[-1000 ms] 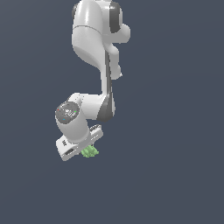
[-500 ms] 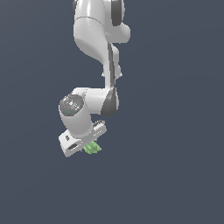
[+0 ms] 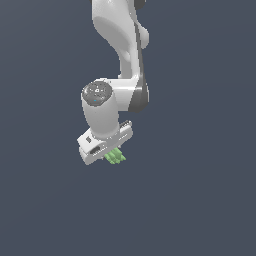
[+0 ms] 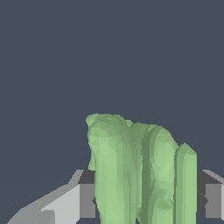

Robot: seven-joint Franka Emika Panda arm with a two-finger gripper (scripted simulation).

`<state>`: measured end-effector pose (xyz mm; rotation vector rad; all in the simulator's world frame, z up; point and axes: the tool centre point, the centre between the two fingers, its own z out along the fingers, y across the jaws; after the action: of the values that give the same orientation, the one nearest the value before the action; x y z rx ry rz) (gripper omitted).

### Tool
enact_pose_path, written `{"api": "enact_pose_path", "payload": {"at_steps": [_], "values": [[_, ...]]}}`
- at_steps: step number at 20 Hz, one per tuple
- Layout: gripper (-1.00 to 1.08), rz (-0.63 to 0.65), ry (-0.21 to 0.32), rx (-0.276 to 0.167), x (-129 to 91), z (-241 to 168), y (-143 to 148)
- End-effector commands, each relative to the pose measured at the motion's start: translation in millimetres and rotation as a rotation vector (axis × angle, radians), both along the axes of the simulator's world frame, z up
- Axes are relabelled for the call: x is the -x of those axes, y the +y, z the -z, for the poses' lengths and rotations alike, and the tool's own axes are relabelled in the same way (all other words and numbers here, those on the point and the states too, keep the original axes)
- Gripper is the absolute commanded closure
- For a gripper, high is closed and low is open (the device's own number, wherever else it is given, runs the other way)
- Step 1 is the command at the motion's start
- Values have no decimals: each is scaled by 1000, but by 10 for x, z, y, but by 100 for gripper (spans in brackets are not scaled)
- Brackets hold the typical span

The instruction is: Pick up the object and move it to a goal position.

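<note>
The object point(image 3: 115, 156) is a small light-green bunch of ridged, finger-like lobes. In the exterior view it pokes out below the white hand of the arm, held off any surface. My gripper point(image 3: 113, 152) is shut on it. In the wrist view the object point(image 4: 140, 170) fills the gap between my two grey fingers point(image 4: 86, 194), its lobes standing side by side and pressed between the pads. The fingertips themselves are hidden behind the hand in the exterior view.
The white arm point(image 3: 122, 45) comes down from the exterior view's top to a round wrist joint point(image 3: 98, 94) above the hand. Around it there is only a flat dark blue-grey backdrop, with no table, container or marker showing.
The arm has lifted the hand and shifted it toward the exterior view's right, carrying the object. The grip on the object is unchanged.
</note>
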<state>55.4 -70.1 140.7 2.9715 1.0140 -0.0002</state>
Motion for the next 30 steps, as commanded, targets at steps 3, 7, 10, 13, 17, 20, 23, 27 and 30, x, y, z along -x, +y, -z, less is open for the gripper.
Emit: {"api": "enact_pose_path", "payload": {"at_steps": [3, 7, 10, 13, 17, 20, 23, 27, 30], "values": [[108, -1, -1, 1, 190, -362, 278], [108, -1, -1, 1, 369, -705, 541], [108, -1, 0, 2, 509, -977, 751], [108, -1, 0, 2, 648, -1253, 959], [108, -2, 0, 2, 824, -1612, 1237], [108, -2, 0, 2, 942, -1862, 1424], [108, -2, 0, 1, 1042, -2081, 1590], [108, -2, 1, 0, 1138, -2310, 1761], [108, -2, 1, -1, 1180, -2420, 1843]]}}
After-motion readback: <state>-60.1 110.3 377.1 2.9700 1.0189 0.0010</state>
